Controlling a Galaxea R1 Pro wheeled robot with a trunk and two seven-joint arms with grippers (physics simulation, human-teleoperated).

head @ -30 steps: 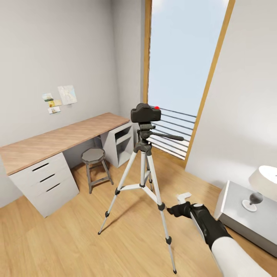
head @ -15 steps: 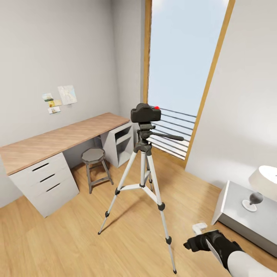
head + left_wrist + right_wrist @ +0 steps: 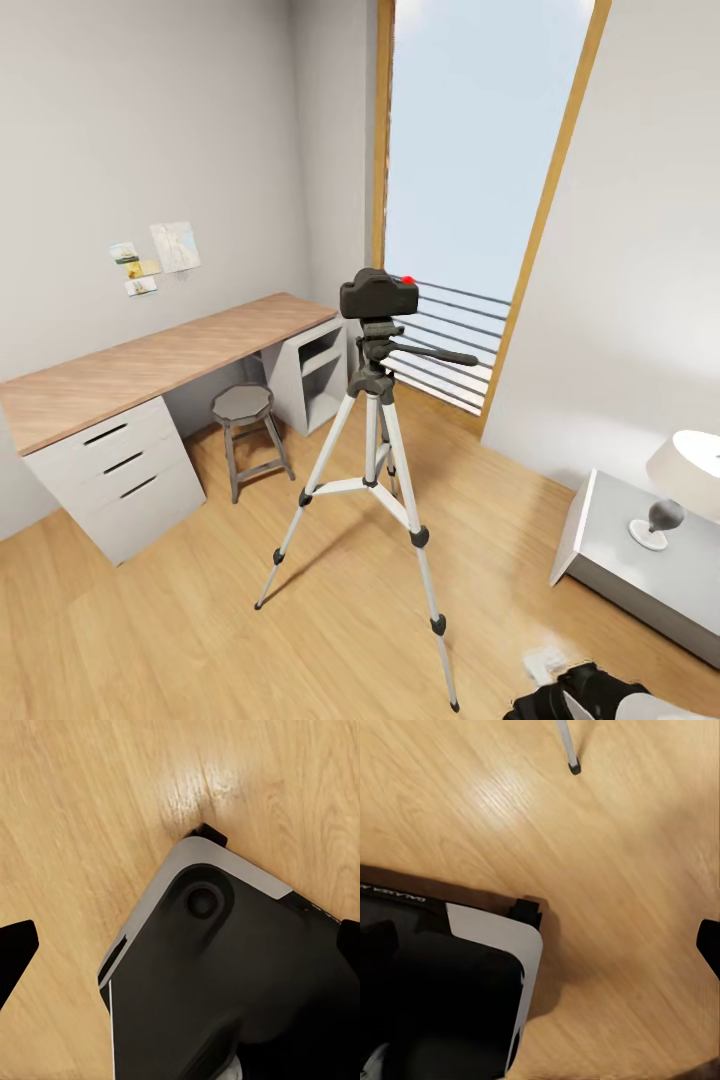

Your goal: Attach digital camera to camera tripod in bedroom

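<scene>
The digital camera (image 3: 379, 293), black and boxy with a red dot on top, sits on the black head of the camera tripod (image 3: 372, 400), which stands on the wood floor in the middle of the bedroom. Its pan handle (image 3: 435, 354) sticks out to the right. My right gripper (image 3: 548, 664) hangs low at the bottom right of the head view, well below the camera and apart from the tripod, and it holds nothing. The right wrist view has one tripod foot (image 3: 574, 766) on the floor. My left gripper (image 3: 180, 945) is open over my own base, its fingertips (image 3: 15, 952) spread wide.
A long wood-topped desk (image 3: 150, 365) with drawers runs along the left wall, with a small metal stool (image 3: 243, 405) in front. The tall wood-framed window (image 3: 470, 200) is behind the tripod. At the right stands a grey bedside unit (image 3: 600, 570) with a lamp (image 3: 685, 470). My dark base (image 3: 435, 982) is below.
My right arm has dropped and drawn back toward the bottom right corner of the head view. The camera and tripod have not moved.
</scene>
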